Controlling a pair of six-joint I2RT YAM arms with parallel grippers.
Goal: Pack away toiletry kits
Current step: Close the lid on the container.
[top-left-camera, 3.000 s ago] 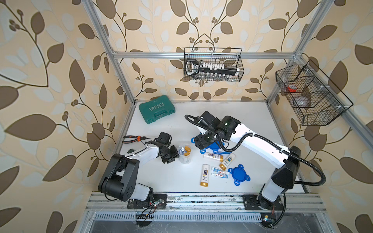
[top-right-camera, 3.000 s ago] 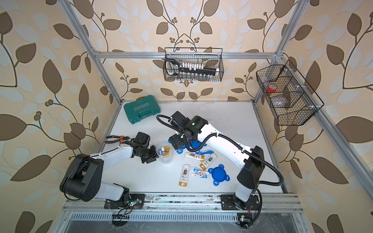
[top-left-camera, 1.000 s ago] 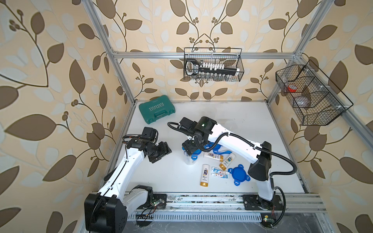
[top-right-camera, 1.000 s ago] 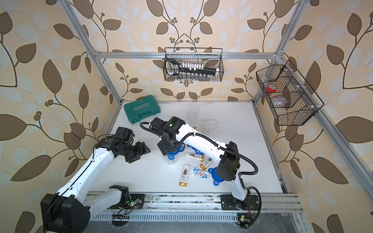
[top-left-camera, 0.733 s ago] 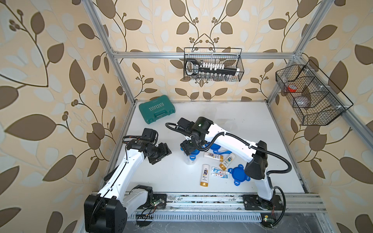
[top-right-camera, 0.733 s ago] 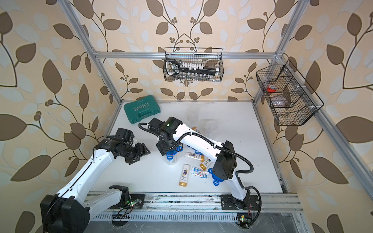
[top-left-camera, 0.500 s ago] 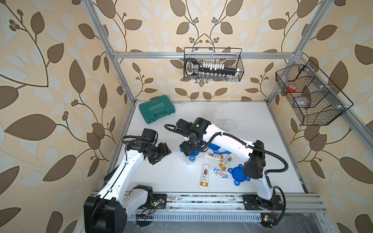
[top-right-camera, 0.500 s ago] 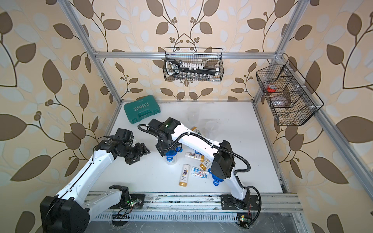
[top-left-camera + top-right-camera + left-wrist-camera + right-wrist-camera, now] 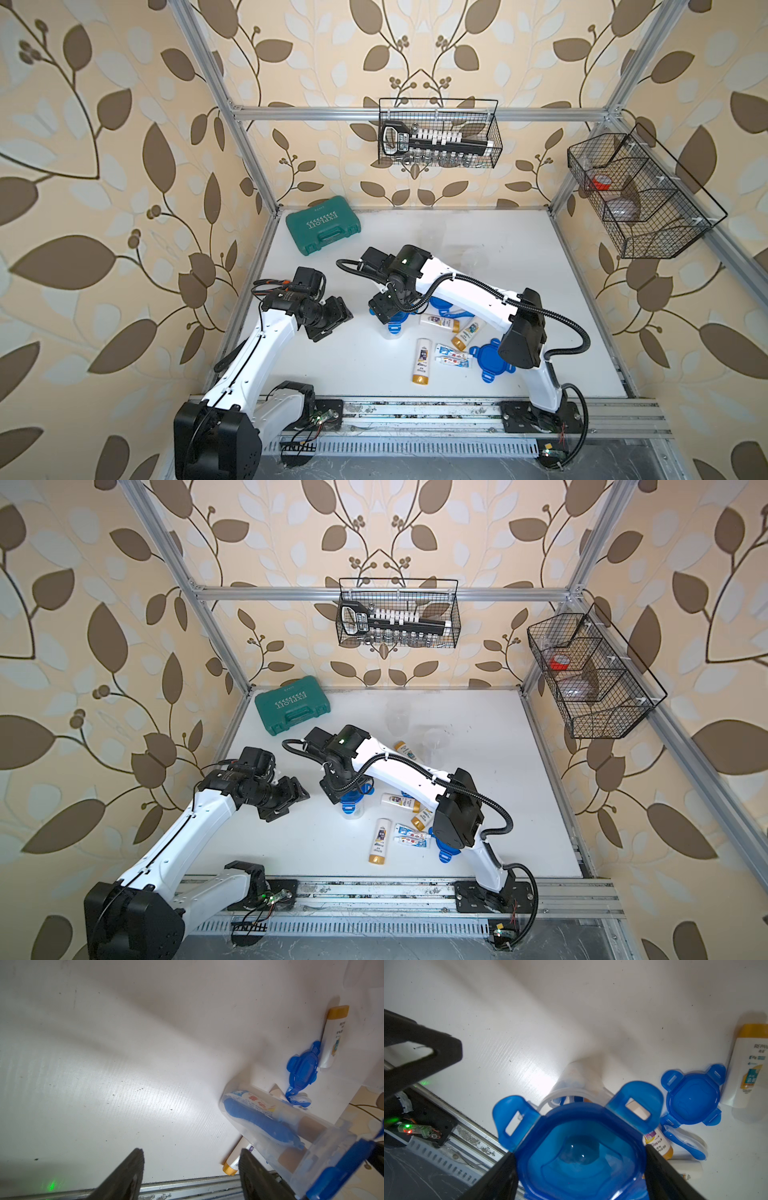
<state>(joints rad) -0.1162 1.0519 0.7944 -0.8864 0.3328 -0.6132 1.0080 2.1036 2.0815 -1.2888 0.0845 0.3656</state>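
Note:
My right gripper is shut on a blue four-tab lid, which it holds at the mouth of a clear jar standing mid-table. Whether the lid touches the rim I cannot tell. Inside the jar lie a blue toothbrush and a toothpaste tube. In both top views the right gripper covers the jar. My left gripper stands open and empty, left of the jar and apart from it.
Loose gold-capped bottles, toothpaste tubes and two more blue lids lie right of the jar. Two empty clear jars stand further back. A green tool case sits at the back left.
Three seconds ago the left gripper was at the jar; it has since drawn back to the left. The right gripper has brought the blue lid leftward over the jar.

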